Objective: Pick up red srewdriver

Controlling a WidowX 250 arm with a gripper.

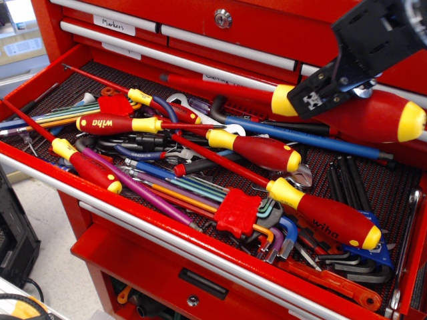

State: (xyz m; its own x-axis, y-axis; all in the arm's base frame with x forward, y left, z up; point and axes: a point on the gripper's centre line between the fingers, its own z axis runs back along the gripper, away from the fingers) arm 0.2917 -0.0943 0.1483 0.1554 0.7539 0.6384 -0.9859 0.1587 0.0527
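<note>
The red screwdriver [367,115] is the biggest one, with a fat red handle, yellow collar and yellow butt cap. It hangs roughly level above the open drawer's right back part, with its long red shaft [213,85] pointing left. My black gripper [312,99] comes down from the upper right and is shut on it near the yellow collar. No lettering on its handle shows.
The drawer [167,230] is full of tools. A slimmer red-yellow screwdriver [327,220] lies front right, a smaller one [257,148] lies under the lifted tool, and others lie at left [110,123]. A red hex-key holder [237,212] and black hex keys [350,180] lie nearby. Closed drawers [220,27] stand behind.
</note>
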